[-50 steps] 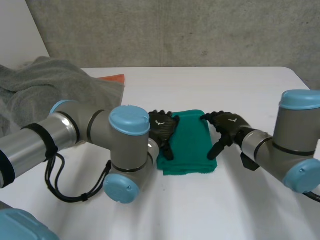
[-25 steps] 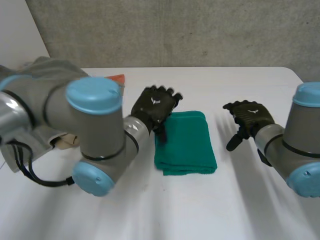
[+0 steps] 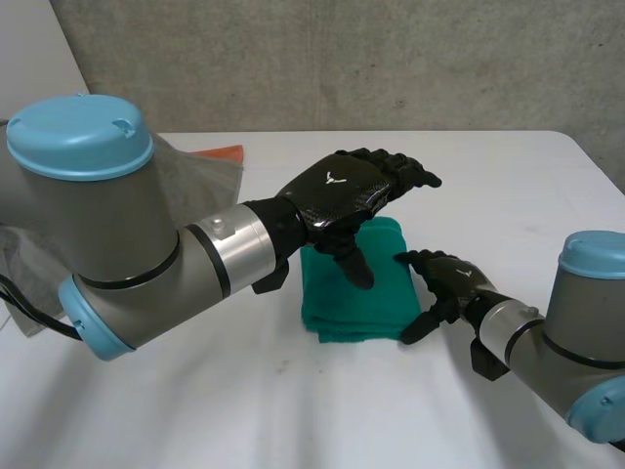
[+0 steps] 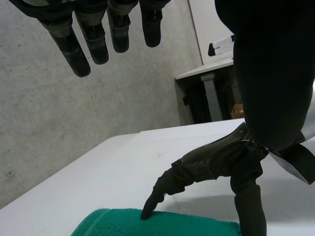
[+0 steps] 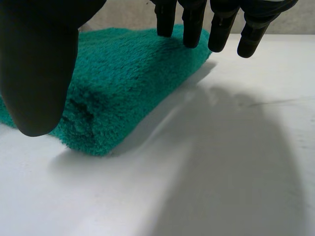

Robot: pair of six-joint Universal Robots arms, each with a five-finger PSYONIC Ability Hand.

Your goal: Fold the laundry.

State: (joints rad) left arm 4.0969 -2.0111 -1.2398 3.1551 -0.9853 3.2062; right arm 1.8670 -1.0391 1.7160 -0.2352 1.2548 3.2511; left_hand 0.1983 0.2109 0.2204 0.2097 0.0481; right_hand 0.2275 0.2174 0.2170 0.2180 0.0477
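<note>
Towel (image 3: 361, 283): green terry, folded into a thick rectangular pad, lying mid-surface (image 3: 293, 410).

Handling (judged): soft, light, limp. The pile looks grippy, not slippery. Layers would likely slide apart if lifted by 1 layer only.

Best hold: pinch through all layers at a corner or along the folded edge.

Left hand (image 3: 347, 191) hovers above the towel, fingers straight and spread, empty.

Right hand (image 3: 444, 283) is at the towel's right edge, fingers relaxed, a fingertip touching the pile, gripping nothing.

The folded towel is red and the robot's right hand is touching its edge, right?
Not quite. The folded towel is green, not red, as the head view shows. The right hand does touch its edge with a fingertip.
</note>
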